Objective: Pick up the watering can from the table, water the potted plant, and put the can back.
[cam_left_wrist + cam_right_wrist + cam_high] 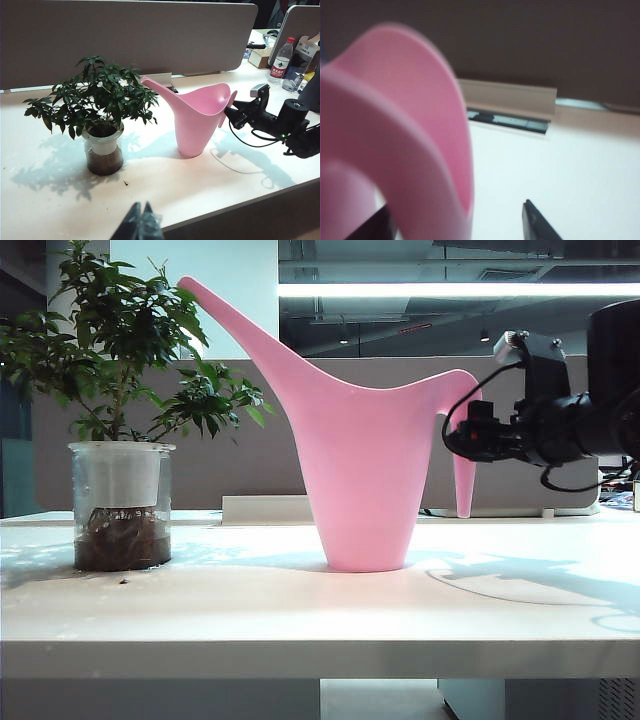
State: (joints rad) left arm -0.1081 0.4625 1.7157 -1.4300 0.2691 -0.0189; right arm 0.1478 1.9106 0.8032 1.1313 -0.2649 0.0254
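Observation:
The pink watering can [362, 470] stands upright on the white table [300, 610], its spout pointing up towards the potted plant [122, 490] at the left. My right gripper [464, 436] is level with the can's curved handle [415, 150] at the right. It is open, and the handle passes between its fingers [536, 224], with a clear gap on one side. The left wrist view shows the plant [100, 107], the can [200, 122] and the right gripper [236, 114]. My left gripper [142, 212] hovers shut over the table's near edge, holding nothing.
A grey partition [125, 40] runs behind the table. A plastic bottle [280, 62] and boxes [260, 57] sit at the far right corner. A pale strip [265, 508] lies along the back edge. The right arm's cable [250, 142] loops over the table.

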